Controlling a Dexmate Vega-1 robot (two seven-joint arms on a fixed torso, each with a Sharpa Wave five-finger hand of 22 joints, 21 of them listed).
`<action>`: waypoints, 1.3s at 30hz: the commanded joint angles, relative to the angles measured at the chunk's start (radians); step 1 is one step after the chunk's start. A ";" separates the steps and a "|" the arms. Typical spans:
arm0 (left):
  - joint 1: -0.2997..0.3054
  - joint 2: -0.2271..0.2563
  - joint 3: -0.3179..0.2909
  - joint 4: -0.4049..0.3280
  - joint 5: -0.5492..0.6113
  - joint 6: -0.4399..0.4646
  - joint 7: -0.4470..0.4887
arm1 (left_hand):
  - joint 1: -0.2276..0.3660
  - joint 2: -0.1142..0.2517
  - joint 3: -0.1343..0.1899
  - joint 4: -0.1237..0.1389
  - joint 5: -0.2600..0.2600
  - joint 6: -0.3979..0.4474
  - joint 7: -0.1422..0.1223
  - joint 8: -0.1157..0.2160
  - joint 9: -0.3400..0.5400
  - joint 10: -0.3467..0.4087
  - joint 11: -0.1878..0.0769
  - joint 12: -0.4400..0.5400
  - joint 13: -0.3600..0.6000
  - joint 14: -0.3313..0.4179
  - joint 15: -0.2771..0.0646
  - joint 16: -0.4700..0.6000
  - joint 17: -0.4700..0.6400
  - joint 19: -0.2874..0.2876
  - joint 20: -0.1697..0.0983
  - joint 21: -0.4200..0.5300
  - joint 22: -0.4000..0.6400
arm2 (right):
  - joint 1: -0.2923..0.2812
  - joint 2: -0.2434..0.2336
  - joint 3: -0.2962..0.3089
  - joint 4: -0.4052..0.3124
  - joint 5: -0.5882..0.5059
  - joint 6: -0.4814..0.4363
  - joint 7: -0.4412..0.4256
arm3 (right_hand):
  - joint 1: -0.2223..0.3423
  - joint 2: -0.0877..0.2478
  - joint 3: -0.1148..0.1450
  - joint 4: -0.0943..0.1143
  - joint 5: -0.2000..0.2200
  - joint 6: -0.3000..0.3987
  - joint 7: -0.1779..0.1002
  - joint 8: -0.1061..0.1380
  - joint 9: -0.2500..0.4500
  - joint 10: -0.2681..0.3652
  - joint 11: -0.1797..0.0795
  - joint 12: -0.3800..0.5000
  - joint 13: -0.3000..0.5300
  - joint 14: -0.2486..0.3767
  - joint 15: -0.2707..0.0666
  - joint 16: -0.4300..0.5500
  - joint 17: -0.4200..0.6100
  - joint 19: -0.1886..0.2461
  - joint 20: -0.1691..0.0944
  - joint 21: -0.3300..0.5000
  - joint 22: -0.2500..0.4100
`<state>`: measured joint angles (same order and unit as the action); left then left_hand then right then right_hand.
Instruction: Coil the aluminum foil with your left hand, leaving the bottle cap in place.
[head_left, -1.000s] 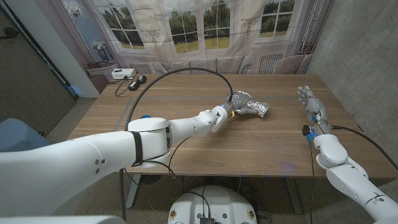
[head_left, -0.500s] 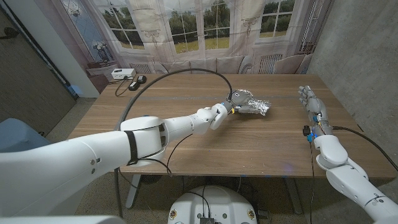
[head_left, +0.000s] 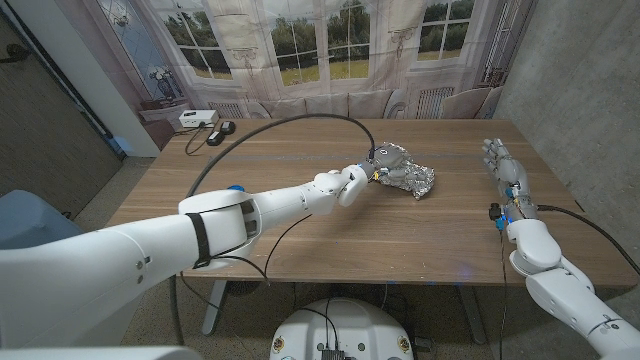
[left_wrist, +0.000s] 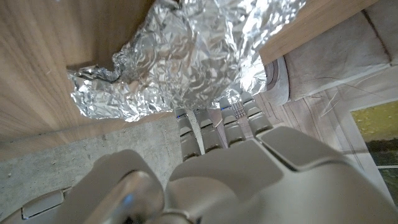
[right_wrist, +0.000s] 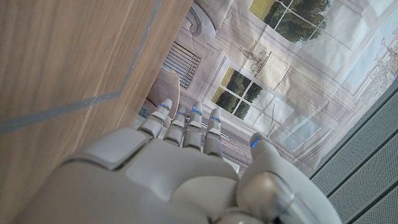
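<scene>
The crumpled aluminum foil (head_left: 408, 176) lies on the wooden table (head_left: 330, 235), right of the middle toward the back. My left hand (head_left: 374, 166) grips its left end, and the fingers (left_wrist: 211, 127) dig into the bunched foil (left_wrist: 186, 62). A small blue thing (head_left: 233, 187), apparently the bottle cap, peeks out behind my left arm at the table's left side, far from the foil. My right hand (head_left: 505, 170) is held edge-on in the air near the table's right edge, fingers straight and together, holding nothing.
A white box (head_left: 196, 118) and small black items (head_left: 220, 130) sit at the far left corner. A black cable (head_left: 290, 118) arcs from my left arm above the table to the hand. Bare wood lies in front of the foil.
My left hand has drawn slightly back and left with the foil's end. The foil has spread out wider, and its right end has swung nearer. The right hand has stayed still.
</scene>
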<state>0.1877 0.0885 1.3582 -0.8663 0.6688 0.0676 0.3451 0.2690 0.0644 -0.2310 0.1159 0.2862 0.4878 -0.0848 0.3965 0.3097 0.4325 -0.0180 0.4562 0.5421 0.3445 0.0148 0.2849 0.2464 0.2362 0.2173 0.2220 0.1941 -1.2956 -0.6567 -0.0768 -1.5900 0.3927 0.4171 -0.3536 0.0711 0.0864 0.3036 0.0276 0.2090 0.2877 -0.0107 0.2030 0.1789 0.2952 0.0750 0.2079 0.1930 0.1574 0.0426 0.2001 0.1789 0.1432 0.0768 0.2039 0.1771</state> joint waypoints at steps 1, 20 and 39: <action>0.035 0.041 -0.037 -0.096 0.051 0.017 0.031 | 0.170 0.112 0.166 -0.094 -0.047 0.013 0.021 0.112 0.144 -0.040 0.007 0.157 0.218 0.076 -0.010 0.113 0.184 0.089 -0.002 0.067 0.073 | -0.016 0.004 0.013 -0.004 -0.001 0.017 0.004 | 0.003 0.000 0.002 0.004 0.001 0.007 -0.007 -0.003 0.005 0.006 -0.005 -0.002 0.002 0.011 0.004 0.004 0.003 0.011 0.004 0.005 0.002; 0.107 -0.225 -0.057 0.360 0.094 0.082 0.772 | 0.218 0.049 0.638 -0.265 -0.087 0.067 -0.037 0.004 -0.070 0.076 -0.060 -0.004 -0.073 0.253 -0.107 0.070 0.047 0.307 -0.084 0.162 0.015 | -0.052 0.008 0.039 -0.012 0.005 0.029 0.007 | 0.004 -0.002 0.001 0.005 0.000 0.011 -0.006 -0.004 0.005 0.008 -0.005 -0.003 0.002 0.017 0.005 0.003 0.004 0.011 0.006 0.003 0.002; 0.134 0.020 -0.022 -0.203 0.072 0.427 0.144 | 0.228 -0.089 0.530 -0.261 -0.091 -0.038 0.014 0.052 0.051 -0.019 -0.020 0.165 0.127 0.205 -0.088 0.175 0.291 0.460 -0.021 0.304 0.054 | -0.019 0.018 0.024 -0.015 -0.020 0.016 -0.001 | 0.005 -0.001 0.002 0.006 0.001 0.006 -0.010 -0.008 0.005 0.010 -0.008 -0.003 0.002 0.030 0.005 0.005 0.004 0.012 0.005 0.003 0.002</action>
<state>0.3185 0.0114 1.3272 -0.8022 0.7464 0.2851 0.8759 0.5003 -0.0099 0.2944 -0.1365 0.2028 0.4888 -0.0603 0.4697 0.3689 0.4409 -0.0415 0.6475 0.6972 0.5480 -0.0530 0.5105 0.5871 0.6353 0.2040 0.5115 0.2789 -1.3312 -0.6456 -0.0435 -1.6035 0.3894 0.4386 -0.3449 0.0711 0.0864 0.3036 0.0275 0.2090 0.2931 -0.0161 0.1990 0.1790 0.3006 0.0695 0.2072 0.1929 0.1734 0.0479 0.2001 0.1789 0.1485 0.0821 0.2038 0.1772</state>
